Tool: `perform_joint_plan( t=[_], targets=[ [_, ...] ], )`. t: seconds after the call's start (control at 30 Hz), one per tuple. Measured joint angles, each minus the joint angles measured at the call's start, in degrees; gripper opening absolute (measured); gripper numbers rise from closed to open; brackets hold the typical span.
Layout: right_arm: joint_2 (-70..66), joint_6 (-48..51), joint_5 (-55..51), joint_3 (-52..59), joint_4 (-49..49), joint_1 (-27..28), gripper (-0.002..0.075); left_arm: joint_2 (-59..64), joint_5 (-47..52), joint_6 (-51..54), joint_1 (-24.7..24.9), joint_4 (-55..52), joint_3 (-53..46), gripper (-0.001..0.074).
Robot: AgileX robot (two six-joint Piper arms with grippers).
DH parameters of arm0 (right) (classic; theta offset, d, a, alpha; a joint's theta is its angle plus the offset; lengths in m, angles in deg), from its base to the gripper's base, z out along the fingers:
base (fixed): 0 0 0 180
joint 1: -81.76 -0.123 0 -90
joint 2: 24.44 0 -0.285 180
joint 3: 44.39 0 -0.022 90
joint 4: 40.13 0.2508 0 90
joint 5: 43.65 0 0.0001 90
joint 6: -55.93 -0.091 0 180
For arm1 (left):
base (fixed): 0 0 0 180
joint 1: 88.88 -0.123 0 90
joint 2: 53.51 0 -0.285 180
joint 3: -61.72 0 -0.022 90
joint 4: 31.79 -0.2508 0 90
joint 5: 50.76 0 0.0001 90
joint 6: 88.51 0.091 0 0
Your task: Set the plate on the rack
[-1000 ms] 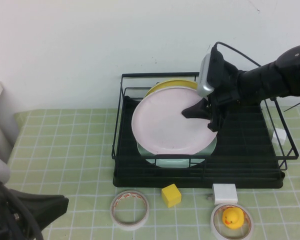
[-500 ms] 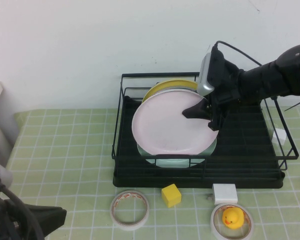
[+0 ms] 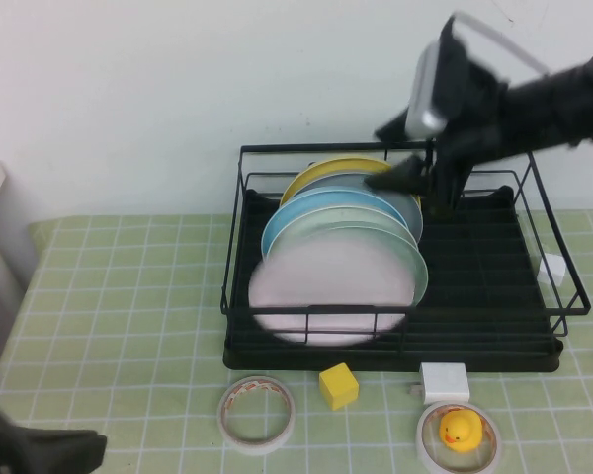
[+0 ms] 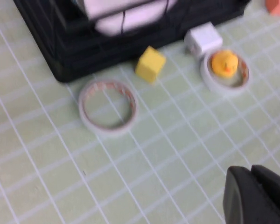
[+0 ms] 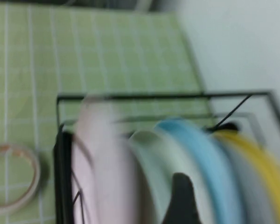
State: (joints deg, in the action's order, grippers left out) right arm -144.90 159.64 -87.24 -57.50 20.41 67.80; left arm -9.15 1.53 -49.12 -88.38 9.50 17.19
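High view shows the plate (image 3: 328,296) standing frontmost in the rack (image 3: 494,296), so my right claw (image 3: 400,153) hangs wide above; my left claw (image 4: 254,193), high over the counter (image 3: 128,296), I cannot tell.

The green-checked table (image 3: 128,296) carried the rack (image 3: 494,296), a tape roll (image 3: 258,415), a yellow cube (image 3: 338,385), a white block (image 3: 444,380) and a second roll (image 3: 459,439).

The rack (image 5: 130,98) holds plates standing on edge in a row: the pale pink plate (image 5: 100,163) at the near end, then mint-green (image 5: 149,158), light blue (image 5: 200,154) and yellow (image 5: 256,163) ones. A dark finger of the right pincer (image 5: 179,200) crosses them. A tape ring (image 5: 14,177) lies on the green gridded surface (image 5: 84,51).
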Motion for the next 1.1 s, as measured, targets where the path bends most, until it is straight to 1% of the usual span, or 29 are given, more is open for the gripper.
perform_joint_plan(
  t=[0.13,0.33,0.43,0.5,0.57,0.63,0.7,0.83,0.97,1.1],
  targets=[
    [7.3,-6.4,-0.9,0.0,-2.4,0.5,0.0485,-7.3,-0.1,-2.3,0.0,-1.7,0.0,0.0000],
    [18.2,-25.7,-5.2,0.0,-11.0,3.2,0.0477,-21.9,1.6,-13.0,0.0,-10.2,0.0,0.0000],
    [22.3,-33.3,-9.9,0.0,-13.6,5.0,0.0424,-28.7,2.1,-18.1,0.0,-13.1,0.0,0.0000],
    [24.6,-35.8,-14.2,0.0,-14.1,5.8,0.0341,-32.7,2.5,-20.9,0.0,-14.1,0.0,0.0000],
    [26.5,-36.3,-19.3,0.0,-14.2,6.2,0.0238,-35.8,2.8,-23.4,0.0,-14.6,-0.1,0.0000],
    [28.5,-34.4,-23.8,0.8,-12.6,6.2,0.0111,-37.2,2.8,-25.5,0.0,-14.6,-1.0,0.0000],
    [30.8,-32.7,-25.8,2.4,-8.8,6.2,0.0050,-37.6,2.8,-27.5,0.0,-14.6,-2.6,0.0000],
    [37.2,-27.9,-24.0,8.6,-0.3,6.2,0.0015,-37.6,1.9,-29.1,0.0,-13.9,-6.5,0.0000],
    [44.7,-20.1,-16.8,16.3,7.2,6.2,0.0009,-37.6,-0.9,-28.9,0.0,-11.9,-8.0,-0.0001],
    [53.8,-14.9,-8.9,24.8,11.3,6.2,0.0008,-37.6,-2.1,-28.8,0.0,-11.3,-8.6,-0.0001]
  ],
)
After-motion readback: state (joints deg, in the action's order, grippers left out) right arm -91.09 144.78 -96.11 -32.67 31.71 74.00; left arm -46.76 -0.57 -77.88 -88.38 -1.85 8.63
